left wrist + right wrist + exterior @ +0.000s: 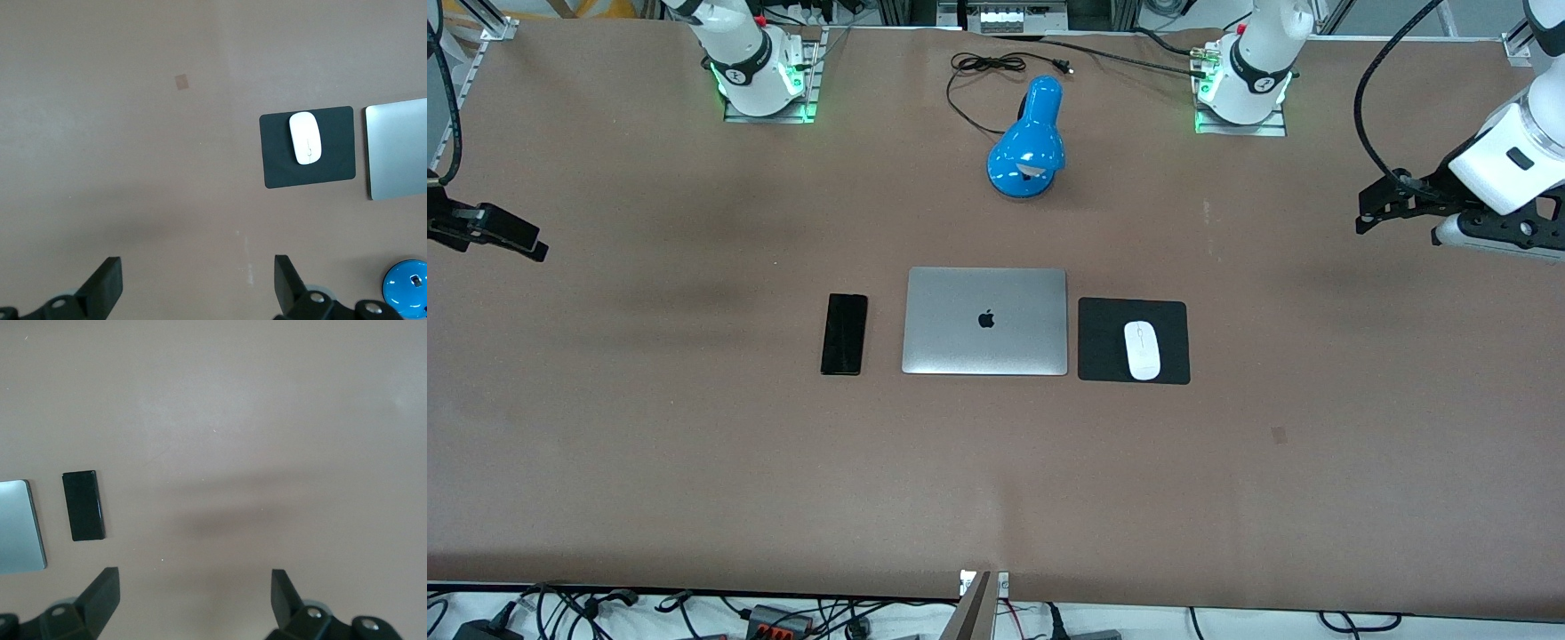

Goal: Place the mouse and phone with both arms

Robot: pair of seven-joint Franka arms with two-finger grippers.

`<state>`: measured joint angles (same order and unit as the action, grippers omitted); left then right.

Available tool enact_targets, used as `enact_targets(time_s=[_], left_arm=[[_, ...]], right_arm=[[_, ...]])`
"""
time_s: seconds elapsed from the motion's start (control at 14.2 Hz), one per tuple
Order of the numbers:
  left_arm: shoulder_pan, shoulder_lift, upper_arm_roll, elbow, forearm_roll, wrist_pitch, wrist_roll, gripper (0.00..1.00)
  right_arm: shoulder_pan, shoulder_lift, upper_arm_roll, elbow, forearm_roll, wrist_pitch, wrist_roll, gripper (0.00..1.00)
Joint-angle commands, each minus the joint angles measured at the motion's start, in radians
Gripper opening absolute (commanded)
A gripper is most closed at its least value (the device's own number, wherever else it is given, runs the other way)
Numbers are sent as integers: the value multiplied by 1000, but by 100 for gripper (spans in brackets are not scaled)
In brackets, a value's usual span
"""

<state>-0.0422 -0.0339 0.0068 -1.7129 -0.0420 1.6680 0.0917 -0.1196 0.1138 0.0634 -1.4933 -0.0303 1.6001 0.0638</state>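
Flanking the laptop [985,321], phone [844,334] and padded mouse [1141,349] are seen; left gripper [197,283] and right gripper [193,597] are held over bare counter [694,462], jaws wide.

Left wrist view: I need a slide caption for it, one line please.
Open left gripper above bare table; white mouse rests on the black mouse pad beside the laptop.

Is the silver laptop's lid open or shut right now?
Shut. The flat silver laptop lies closed on the brown table, its lid with the dark logo facing up; no screen or keyboard shows.
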Motion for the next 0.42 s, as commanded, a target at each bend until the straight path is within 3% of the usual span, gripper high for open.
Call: enact_targets(time_s=[0.0,0.35], left_arm=[[-1,25,2,45,17,-28,2,100],[-5,26,-1,47,19,-31,2,100]], right_arm=[[-2,-5,7,-4,-2,-2,-1,100],[-2,0,7,-4,-2,-2,-1,100]])
